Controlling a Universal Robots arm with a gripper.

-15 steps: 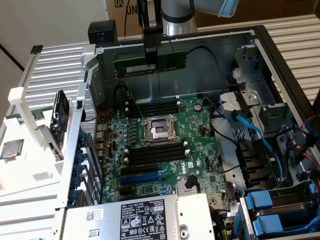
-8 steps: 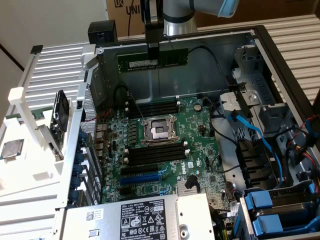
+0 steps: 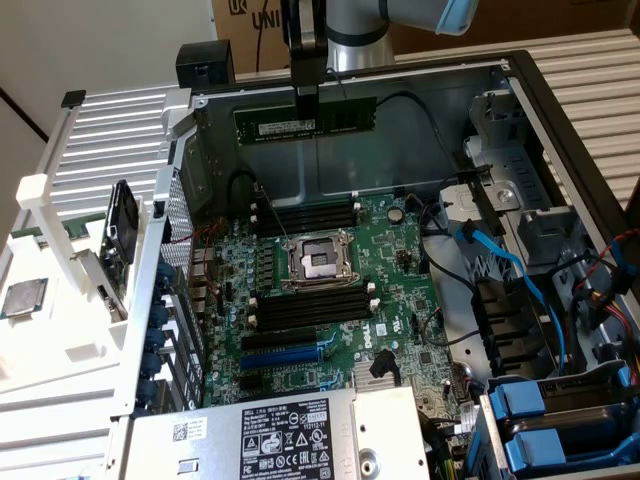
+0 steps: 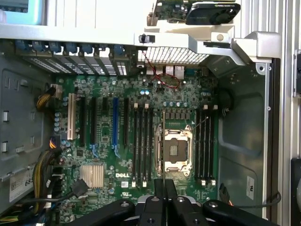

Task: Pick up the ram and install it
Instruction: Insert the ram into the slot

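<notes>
A big open computer case [image 3: 560, 120] takes up most of the exterior view. Its gray metal walls go all around. Inside it, in the middle of the frame, lies a wide green board [image 3: 400, 290] with lots of little parts. At the bottom of the frame sits a silver box [image 3: 200, 440] with a black and white sticker. The gray robot arm [image 3: 355, 30] comes down from the top middle. Its gripper [image 3: 306, 112] is pressed together on the ram [image 3: 265, 125] — a long thin green stick with a small white label. The ram hangs flat and level in the upper middle of the frame, up in the air above the green board and not touching it. Below it lie long black slots [image 3: 305, 215], then a square silver socket [image 3: 318, 262], then more black slots [image 3: 305, 305]. At the exterior view's left edge, outside the case, rests a small square silver chip [image 3: 22, 298]. In the wrist view, the black fingers [image 4: 155, 202] sit close together above the board [image 4: 117, 141].
</notes>
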